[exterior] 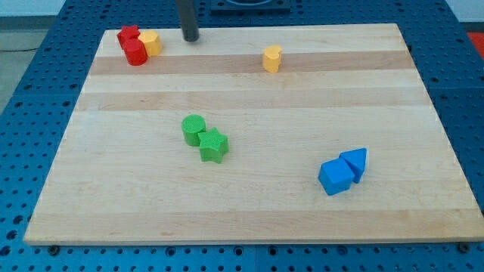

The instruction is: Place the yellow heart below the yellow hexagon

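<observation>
A yellow block (272, 58) that looks like the heart lies near the board's top edge, right of centre. A second yellow block (150, 43), seemingly the hexagon, sits at the top left, touching two red blocks (133, 45). My tip (190, 38) rests on the board at the top edge. It is a short way to the right of the yellow hexagon and well to the left of the yellow heart, touching neither.
A green cylinder (193, 129) and a green star (214, 146) lie together near the middle. A blue cube (336, 177) and a blue triangle (355, 162) lie together at the lower right. The wooden board (249, 211) sits on a blue perforated table.
</observation>
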Available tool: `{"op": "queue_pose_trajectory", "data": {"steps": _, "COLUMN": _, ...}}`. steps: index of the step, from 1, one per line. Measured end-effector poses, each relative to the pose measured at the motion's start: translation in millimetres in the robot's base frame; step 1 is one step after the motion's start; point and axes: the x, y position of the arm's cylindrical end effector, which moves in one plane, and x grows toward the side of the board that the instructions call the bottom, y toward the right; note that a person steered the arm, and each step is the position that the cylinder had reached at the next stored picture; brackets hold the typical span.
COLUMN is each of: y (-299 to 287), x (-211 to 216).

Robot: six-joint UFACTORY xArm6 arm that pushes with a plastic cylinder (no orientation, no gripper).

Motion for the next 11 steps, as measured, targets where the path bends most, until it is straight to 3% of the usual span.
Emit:
{"op": "queue_pose_trajectory", "data": {"steps": 2, "y": 132.9, "x": 0.2}}
{"op": "queue_pose_trajectory", "data": {"steps": 3, "y": 179.5, "x": 37.0}}
{"op": "queue_pose_trajectory", "data": {"steps": 4, "y": 184.5, "x": 76.5}}
{"op": "queue_pose_trajectory", "data": {"steps": 8, "y": 107.1, "x": 69.1}}
{"op": "queue_pose_trajectory", "data": {"steps": 11, "y": 100.8, "x": 99.9}}
